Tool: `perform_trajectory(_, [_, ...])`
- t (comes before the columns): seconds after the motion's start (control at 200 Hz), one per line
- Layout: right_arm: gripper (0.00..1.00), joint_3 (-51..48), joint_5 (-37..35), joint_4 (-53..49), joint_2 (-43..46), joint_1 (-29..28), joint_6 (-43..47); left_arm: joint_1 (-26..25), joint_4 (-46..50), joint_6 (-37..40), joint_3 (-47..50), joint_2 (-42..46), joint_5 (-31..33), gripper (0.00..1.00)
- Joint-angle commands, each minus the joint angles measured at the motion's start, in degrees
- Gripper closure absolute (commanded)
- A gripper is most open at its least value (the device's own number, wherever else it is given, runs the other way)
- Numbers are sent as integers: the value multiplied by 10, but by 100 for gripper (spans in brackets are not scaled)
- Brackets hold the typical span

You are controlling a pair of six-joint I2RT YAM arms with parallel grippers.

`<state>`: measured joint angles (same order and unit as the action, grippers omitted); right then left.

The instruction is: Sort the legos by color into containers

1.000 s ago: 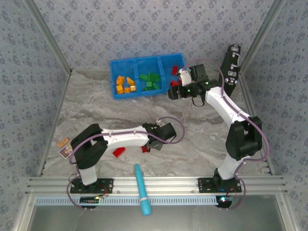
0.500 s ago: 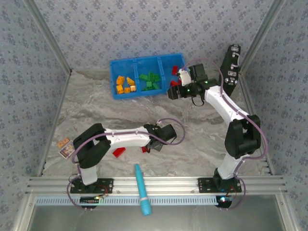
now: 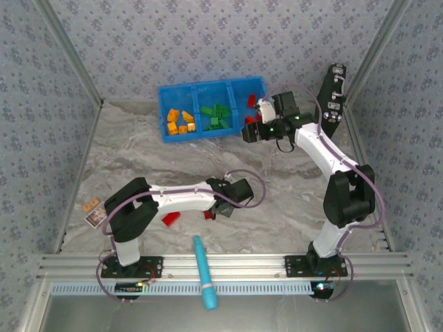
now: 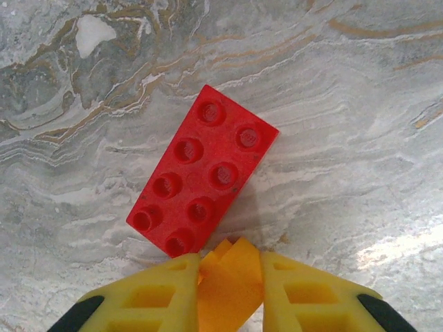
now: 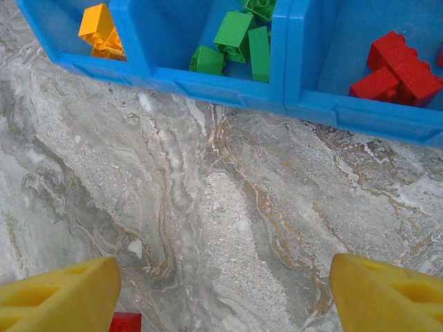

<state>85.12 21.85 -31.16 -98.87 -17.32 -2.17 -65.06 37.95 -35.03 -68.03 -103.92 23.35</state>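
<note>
Now: left claw point(image 4: 230, 259) is clamped shut on a small orange brick point(image 4: 227, 280), pinched between the yellow fingers point(image 4: 166, 294). The brick sits skewed in the grip, one corner poking forward. It is held low over the desk point(image 4: 332, 104), well to the near side of the blue tray point(image 5: 208, 81).

Just past that corner a red brick point(image 4: 203, 178), two by four studs, lies flat on the desk, studs up. Cannot tell whether the orange corner touches it.

Right claw point(image 5: 225, 266): jaws wide, nothing between them, over bare desk just on the near side of the tray's front wall, opposite the middle compartment.

Tray contents: orange bricks point(image 5: 100, 31) in one end compartment, green bricks point(image 5: 242, 38) in the middle, red bricks point(image 5: 394, 62) in the other end.

Handling, as judged:
- The bricks look light, hard and rigid, so there is no crush risk.
- Side walls are smooth and likely slick against the fingers. A skewed pinch like this one could let the brick pivot or squirt out on the carry.
- Best hold is probably square across two flat opposite sides, fingers below the studs.
- The red brick suits a hold across its short width.
- The orange brick belongs in the tray's orange end compartment. Release low, since light bricks bounce.
</note>
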Motion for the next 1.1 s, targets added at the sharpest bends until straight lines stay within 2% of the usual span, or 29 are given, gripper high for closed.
perform_trajectory(0.0, [19, 13, -2, -7, -9, 4, -7, -7, 31, -9, 8, 26, 10, 75])
perform_trajectory(0.11, [19, 12, -2, -7, -7, 4, -7, -7, 34, -5, 6, 34, 15, 74])
perform_trajectory(0.22, [19, 10, 0, -6, -4, 4, -9, -7, 36, -5, 12, 36, 12, 63])
perform_trajectory(0.285, [19, 9, 0, -7, -4, 4, -8, -7, 37, -5, 17, 40, 12, 52])
perform_trajectory(0.38, [19, 8, 0, -7, -2, 4, -7, -7, 38, -2, 24, 47, 11, 44])
perform_trajectory(0.75, [19, 17, -1, -12, -8, 2, -9, -7, -2, -3, 31, 47, -58, 44])
perform_trajectory(1.1, [19, 17, -5, -13, -10, 3, -7, -7, -17, -6, 30, 23, -92, 43])
